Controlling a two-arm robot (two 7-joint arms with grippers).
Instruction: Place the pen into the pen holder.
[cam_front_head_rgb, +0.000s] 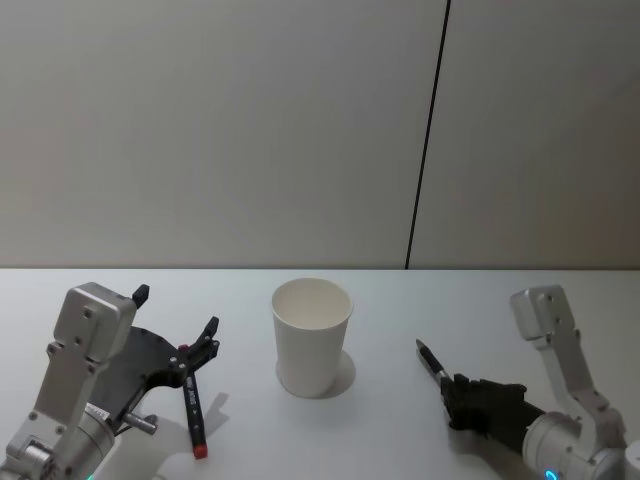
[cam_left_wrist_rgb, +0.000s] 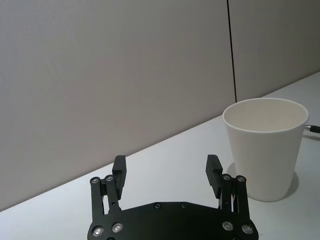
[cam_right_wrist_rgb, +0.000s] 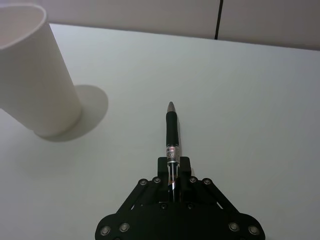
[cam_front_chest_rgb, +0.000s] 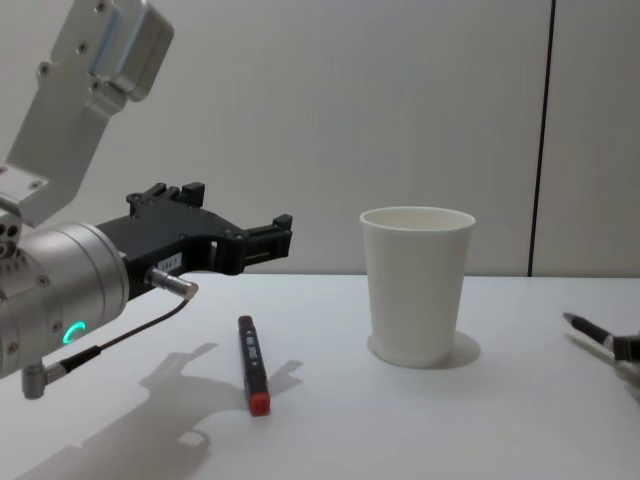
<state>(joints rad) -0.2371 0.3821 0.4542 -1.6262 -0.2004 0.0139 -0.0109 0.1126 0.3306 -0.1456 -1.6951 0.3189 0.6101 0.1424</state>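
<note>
The right tool (cam_right_wrist_rgb: 172, 169) pinches the rear of a black pen (cam_right_wrist_rgb: 172, 127), low by the tabletop (cam_front_head_rgb: 400, 440) and right of the cup (cam_front_head_rgb: 310, 350) — so the grasp looks done, while the lift, the carry over the rim and the drop are left. The left tool (cam_front_head_rgb: 176, 312) hangs spread above a red-ended marker (cam_front_head_rgb: 192, 412) lying left of the cup. The cup stands upright and empty — nothing shows inside from the head view.

The head view looks down from above, the chest view low across the counter (cam_front_chest_rgb: 420, 440). Wrist views sit close behind the left gripper (cam_left_wrist_rgb: 166, 165) and the right gripper (cam_right_wrist_rgb: 173, 166). All four share the pen holder (cam_front_head_rgb: 312, 340).
</note>
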